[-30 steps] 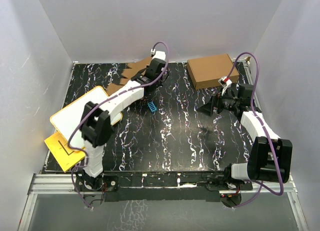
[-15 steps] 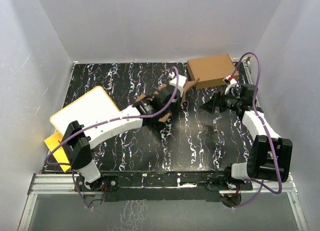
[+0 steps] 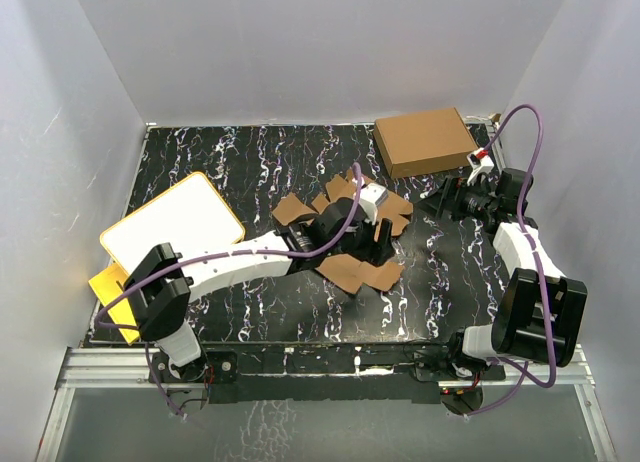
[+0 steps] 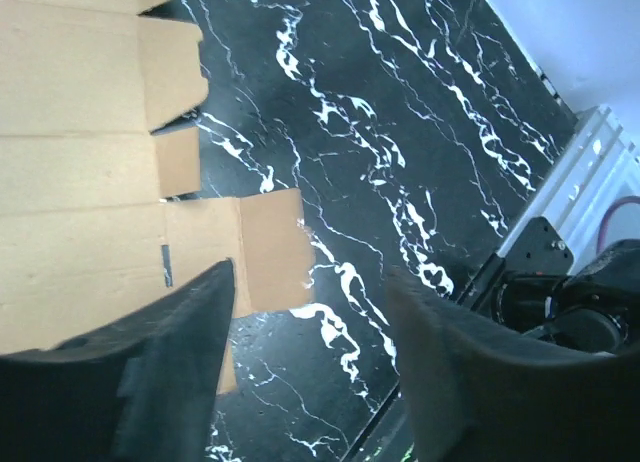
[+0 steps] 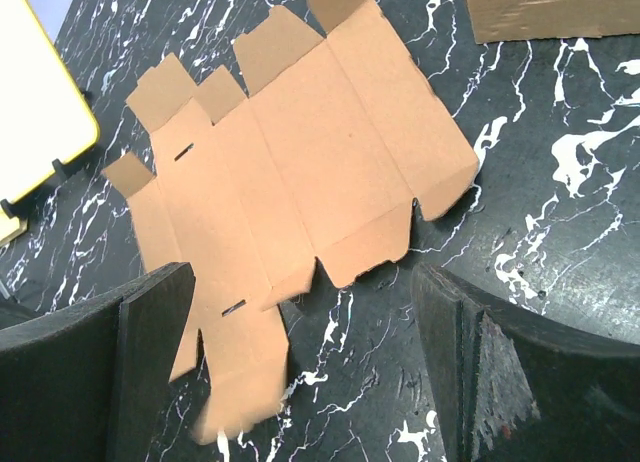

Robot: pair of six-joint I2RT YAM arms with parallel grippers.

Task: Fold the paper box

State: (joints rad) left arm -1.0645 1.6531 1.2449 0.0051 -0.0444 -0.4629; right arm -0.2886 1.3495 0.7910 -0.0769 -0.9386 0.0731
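**A:** Grey-white walls on three sides, black counter with white veining. Where's the paper box?

**B:** Middle of the counter, lying flat. It's an opened-out brown sheet. No panel raised, no tab tucked, as far as I can see.

**A:** So how far along is it?

**B:** My reading is that folding hasn't begun. The sheet is laid where both arms can reach it. Every crease, the side flaps and the locking tabs are left to do.

**A:** Claws?

**B:** Left claw is over the sheet with its fingers spread and nothing between them. One finger overlaps the sheet's edge in its own camera, but I can't tell if it touches. Right claw is by the right edge, pointed at the sheet, also spread wide and empty.

**A:** What does each camera add?

**B:** The overhead view places everything. The larger brown box sits at the far right corner and the white board by the left edge, both apart from the sheet. But there the left arm covers the sheet's middle.

**A:** And the right wrist?

**B:** It shows nearly the whole outline: long panels, score lines, two small slits, a rounded flap at one end. That's the best evidence it lies flat. Its lowest tab is blurred.

**A:** Left wrist?

**B:** Only one end of the sheet, with stepped tabs and one slit. It also shows the rail along the near edge, which the right wrist view does not.
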